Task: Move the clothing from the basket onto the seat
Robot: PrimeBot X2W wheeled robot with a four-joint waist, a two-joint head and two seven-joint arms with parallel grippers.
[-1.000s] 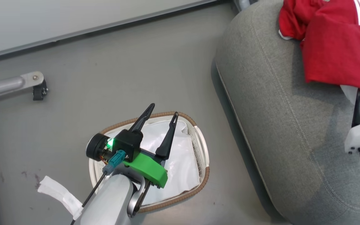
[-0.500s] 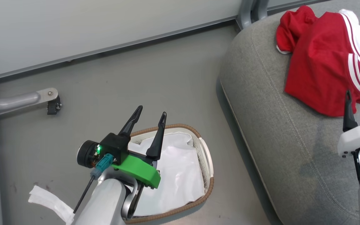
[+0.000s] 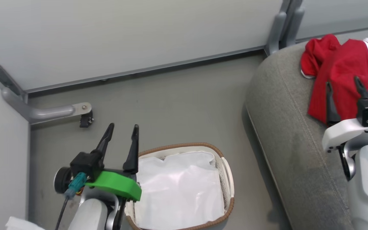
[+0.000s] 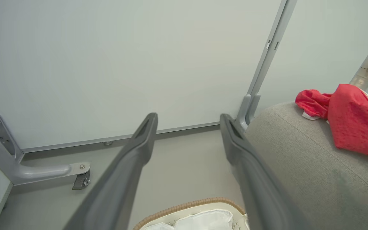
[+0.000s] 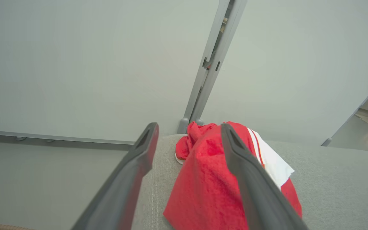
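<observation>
Red clothing (image 3: 340, 72) with white stripes lies crumpled on the grey seat (image 3: 286, 121) at the upper right, also seen as a red heap (image 4: 353, 121) (image 5: 209, 185) in both wrist views. The cream basket (image 3: 225, 169) with its brown rim stands on the floor and holds just a white liner (image 3: 179, 188). My left gripper (image 3: 122, 129) hovers open beside the basket's left rim, nothing between its fingers. My right gripper (image 3: 343, 83) stands open above the seat, its fingertips in front of the clothing, holding nothing.
A pale partition wall (image 3: 123, 35) runs along the back with a grey post (image 3: 279, 28) by the seat. A grey metal foot with a black caster (image 3: 85, 119) sticks out over the floor at the left. A white tag on my left arm's cable shows at the bottom left.
The head camera has tilted up, so the whole picture shifted. Both arms rose; the left gripper came off the basket to its left rim, and the right gripper came into full view before the clothing.
</observation>
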